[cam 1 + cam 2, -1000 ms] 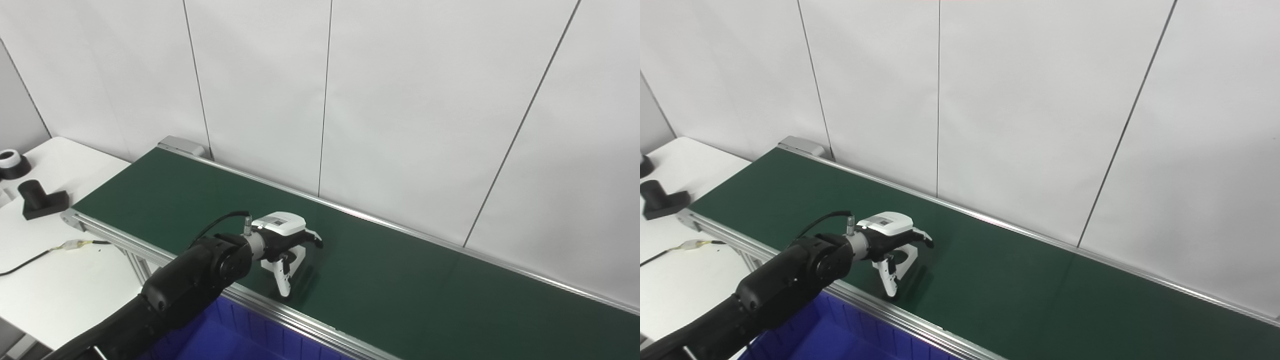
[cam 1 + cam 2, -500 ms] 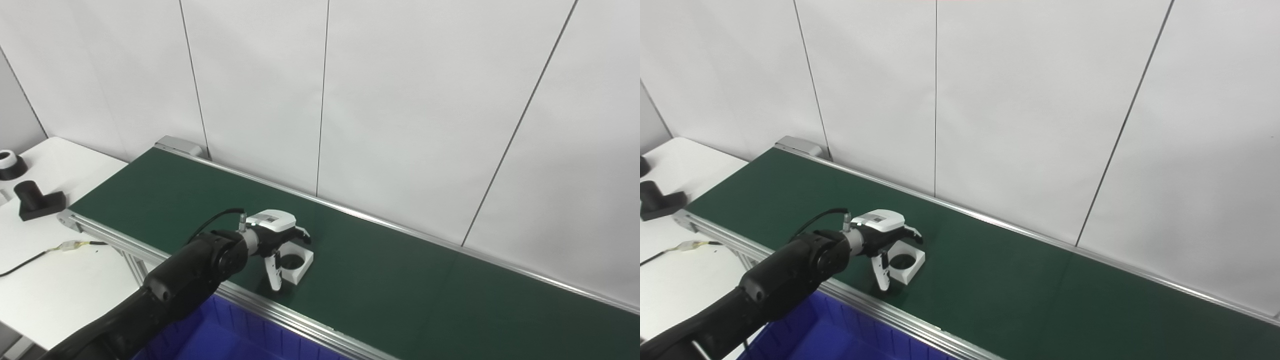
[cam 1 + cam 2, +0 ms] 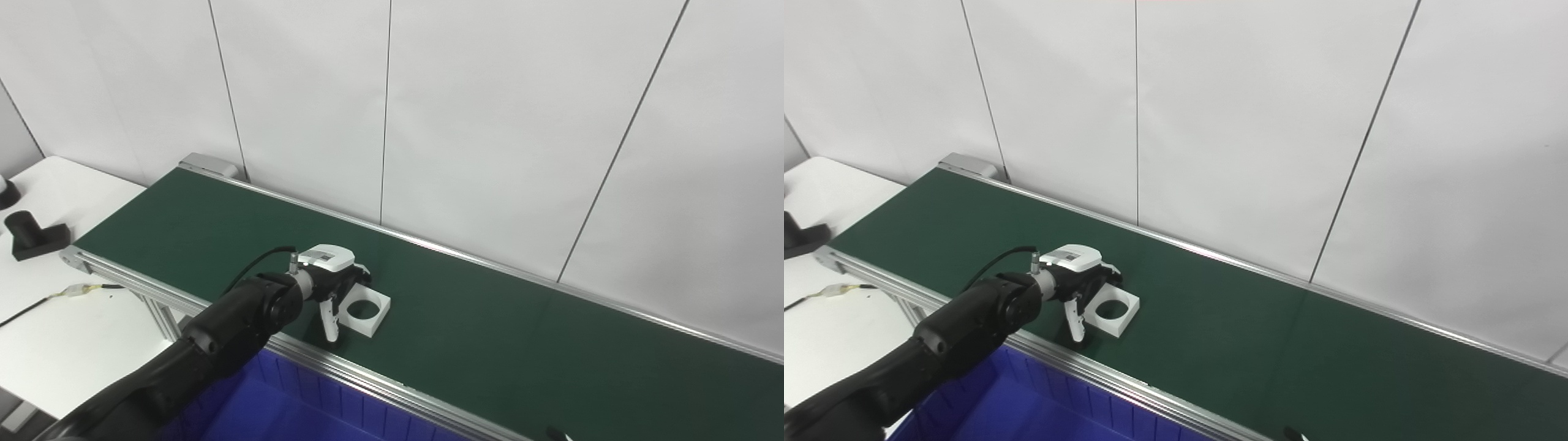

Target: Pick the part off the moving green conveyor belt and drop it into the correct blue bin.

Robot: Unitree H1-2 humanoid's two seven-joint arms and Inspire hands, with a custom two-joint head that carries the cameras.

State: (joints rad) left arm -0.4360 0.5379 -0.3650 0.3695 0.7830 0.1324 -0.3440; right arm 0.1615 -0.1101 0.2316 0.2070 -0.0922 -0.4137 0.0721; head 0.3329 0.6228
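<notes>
Left eye view: one green belt (image 3: 502,343) is seen running diagonally in front of a white panelled wall (image 3: 490,122). One white part (image 3: 364,312), a square block with a round hole, lies flat on the belt near its front rail. One hand, the left hand (image 3: 331,285), is reached over the belt from the lower left; its fingers (image 3: 329,318) are spread, with the thumb pointing down at the part's near-left edge and the others above its far-left corner. Whether the part is touched cannot be told; nothing is lifted. One blue bin (image 3: 294,410) is seen below the rail. On the white table (image 3: 67,343) at the left, one black T-shaped piece (image 3: 33,236) and one cable (image 3: 55,297) are visible, and one further dark object is cut off by the picture's edge.

Right eye view: the same single part (image 3: 1112,312), left hand (image 3: 1080,278), belt (image 3: 1274,343) and bin (image 3: 1029,410) are shown. The black piece (image 3: 802,237) is only partly in view. At the bottom edge, a small dark-and-white tip is seen, too little to identify.
</notes>
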